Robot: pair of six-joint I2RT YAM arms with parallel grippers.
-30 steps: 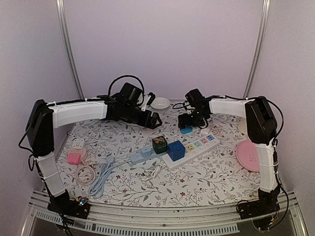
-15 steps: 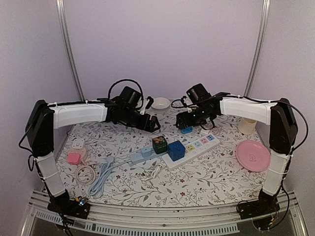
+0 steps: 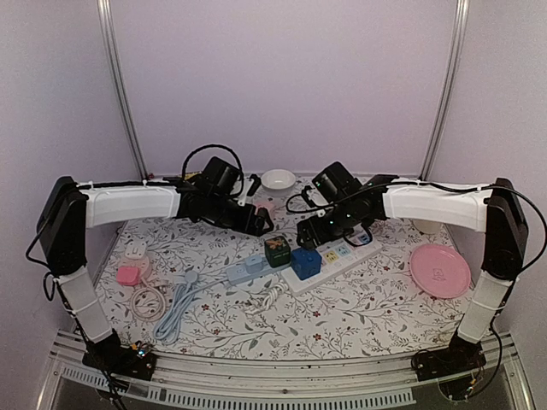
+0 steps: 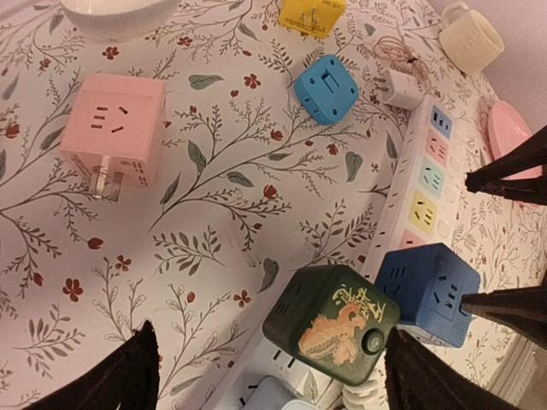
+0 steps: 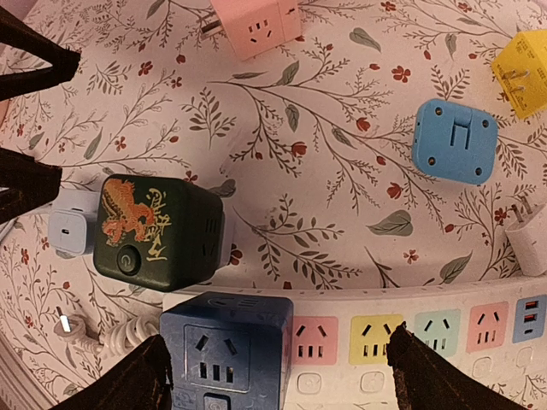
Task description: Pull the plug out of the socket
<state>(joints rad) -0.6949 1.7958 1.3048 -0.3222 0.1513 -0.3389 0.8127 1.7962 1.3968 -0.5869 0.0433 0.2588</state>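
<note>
Shifted left, right fingers (image 5: 427,376) and left fingers (image 4: 128,376) spread, holding nothing, bowl (image 3: 279,184) seemingly empty

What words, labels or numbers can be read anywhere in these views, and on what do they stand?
No text can be read outright.
Dark green cube adapter: gold dragon picture with gold characters beside it, too blurred to read.
Yellow cube: dark print, too small to read.
Pink plate: faint mark, unreadable.

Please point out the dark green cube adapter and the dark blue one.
dark green cube adapter (image 5: 155,226): right wrist view, on its dragon-printed top.
dark blue cube adapter (image 5: 224,354): right wrist view, on its socket face.
</note>
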